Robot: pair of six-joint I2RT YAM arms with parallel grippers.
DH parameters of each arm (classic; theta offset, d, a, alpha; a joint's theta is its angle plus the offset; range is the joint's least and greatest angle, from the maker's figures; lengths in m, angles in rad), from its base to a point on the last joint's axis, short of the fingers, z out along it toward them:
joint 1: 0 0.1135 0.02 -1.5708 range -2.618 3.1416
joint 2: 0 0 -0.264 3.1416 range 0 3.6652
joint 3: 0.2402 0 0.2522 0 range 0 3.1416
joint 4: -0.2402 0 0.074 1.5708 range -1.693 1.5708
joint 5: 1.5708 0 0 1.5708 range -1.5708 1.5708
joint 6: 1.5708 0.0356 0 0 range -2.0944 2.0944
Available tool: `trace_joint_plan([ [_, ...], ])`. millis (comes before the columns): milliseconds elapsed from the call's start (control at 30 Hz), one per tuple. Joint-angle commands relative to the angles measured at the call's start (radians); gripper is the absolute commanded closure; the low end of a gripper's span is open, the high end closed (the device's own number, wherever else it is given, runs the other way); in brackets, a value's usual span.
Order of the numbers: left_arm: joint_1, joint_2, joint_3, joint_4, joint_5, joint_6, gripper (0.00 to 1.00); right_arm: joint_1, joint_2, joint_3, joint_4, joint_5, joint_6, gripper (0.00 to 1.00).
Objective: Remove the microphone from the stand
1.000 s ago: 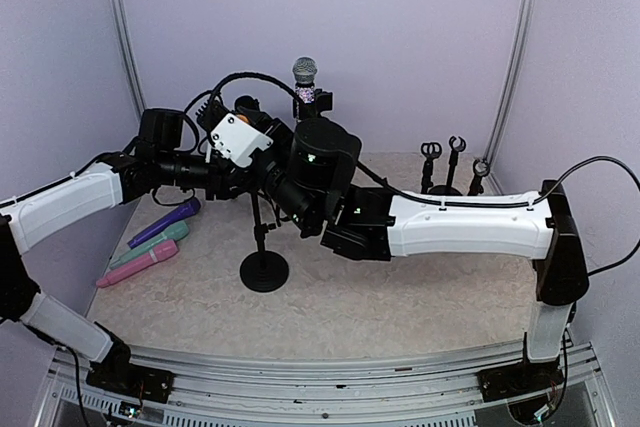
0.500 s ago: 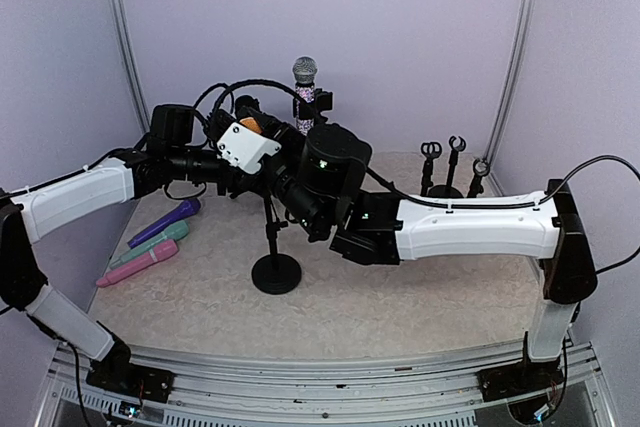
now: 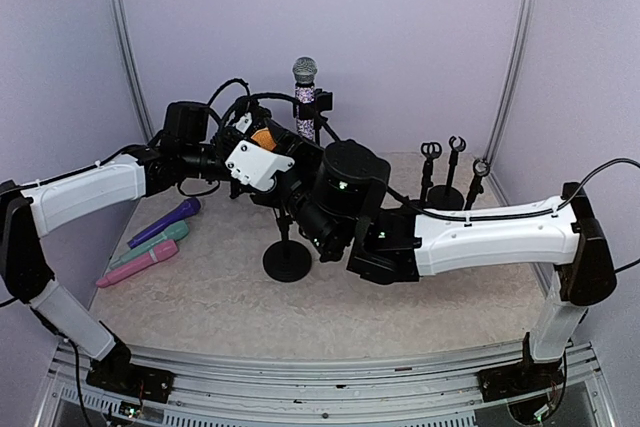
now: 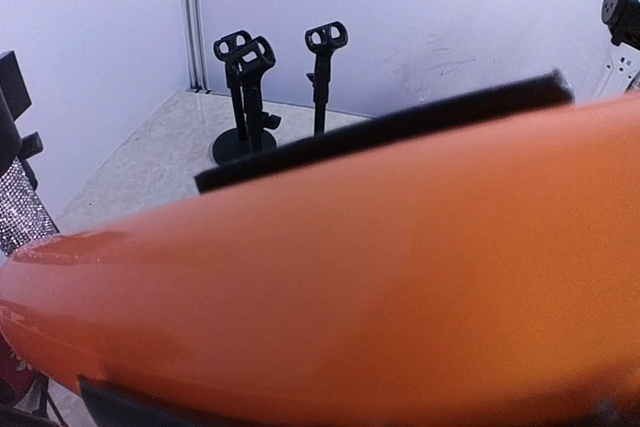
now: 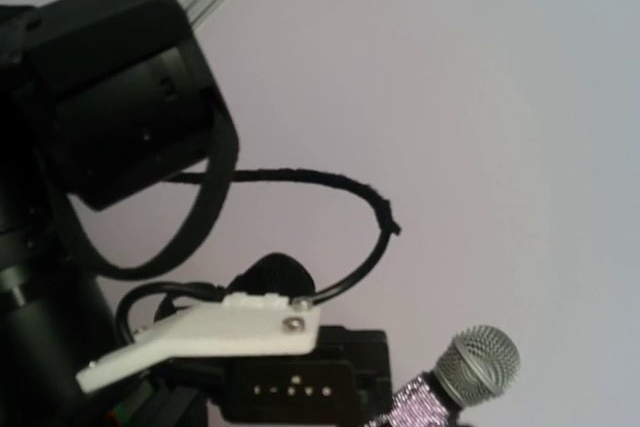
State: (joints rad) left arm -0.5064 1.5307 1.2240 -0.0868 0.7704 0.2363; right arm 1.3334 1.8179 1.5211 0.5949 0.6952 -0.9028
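An orange microphone (image 3: 262,137) sits at the top of a black stand whose round base (image 3: 287,260) rests on the table. My left gripper (image 3: 266,150) is shut on the stand below this microphone, whose orange body (image 4: 350,277) fills the left wrist view. My right gripper (image 3: 292,205) is on the microphone, higher than the left gripper. Its fingers are hidden in the top view and do not show in the right wrist view, which sees the left wrist.
A glittery microphone (image 3: 305,82) stands in a second stand at the back, also in the right wrist view (image 5: 470,372). Three empty stands (image 3: 445,172) stand at back right. Purple (image 3: 165,222), teal (image 3: 150,244) and pink (image 3: 138,263) microphones lie at the left.
Both arms and the stand have shifted to the right; the stand's base has slid right and slightly away. The right gripper still holds the orange microphone.
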Motion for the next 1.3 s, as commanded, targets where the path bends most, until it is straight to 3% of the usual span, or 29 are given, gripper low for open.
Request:
trace_joint_plan([
  [0,0.051,0.062,0.006,-0.031,-0.259,-0.023,0.98,0.139,-0.162,0.016,0.266,-0.092,-0.024,1.00],
  [1000,-0.007,0.112,0.033,-0.076,-0.200,0.011,0.97,0.261,-0.190,0.067,0.251,-0.072,-0.143,1.00],
  [1067,-0.012,0.111,0.045,-0.103,-0.159,0.028,0.86,0.263,-0.188,0.073,0.242,-0.064,-0.142,1.00],
  [1100,-0.015,0.109,0.054,-0.122,-0.140,0.037,0.73,0.263,-0.188,0.076,0.240,-0.061,-0.139,1.00],
  [1167,-0.014,0.096,0.069,-0.169,-0.118,0.056,0.25,0.263,-0.191,0.079,0.227,-0.044,-0.126,1.00],
  [1200,-0.014,0.078,0.072,-0.192,-0.119,0.070,0.07,0.262,-0.191,0.081,0.221,-0.031,-0.118,1.00],
  [1267,-0.004,0.022,0.056,-0.235,-0.124,0.119,0.01,0.257,-0.197,0.085,0.185,-0.002,-0.079,1.00],
])
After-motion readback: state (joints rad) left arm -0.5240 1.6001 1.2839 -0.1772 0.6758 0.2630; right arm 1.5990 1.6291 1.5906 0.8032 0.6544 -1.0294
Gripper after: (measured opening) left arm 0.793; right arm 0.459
